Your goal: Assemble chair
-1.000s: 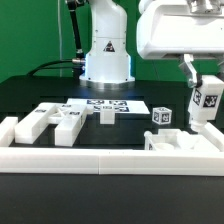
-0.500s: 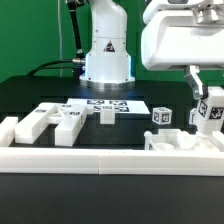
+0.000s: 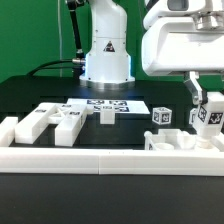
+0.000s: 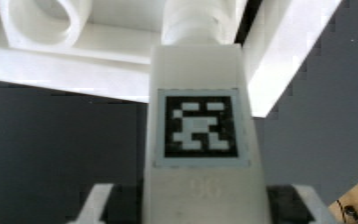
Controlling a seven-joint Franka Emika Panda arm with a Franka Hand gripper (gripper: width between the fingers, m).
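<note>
Your gripper (image 3: pixel 205 104) is clamped on a white chair bar (image 3: pixel 211 120), holding it upright at the exterior view's right, close over a chair piece (image 3: pixel 182 143) that lies along the white border rail (image 3: pixel 100 156). The wrist view runs down the bar's tagged face. A small tagged block (image 3: pixel 162 116) stands near, and other loose chair parts (image 3: pixel 45 123) lie on the black table (image 3: pixel 40 95) at that view's left, beside the marker board (image 3: pixel 105 104).

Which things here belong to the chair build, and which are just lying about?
Chair build: held bar; tagged block; loose pieces at the exterior view's left.
Just lying about: marker board; border rail.
</note>
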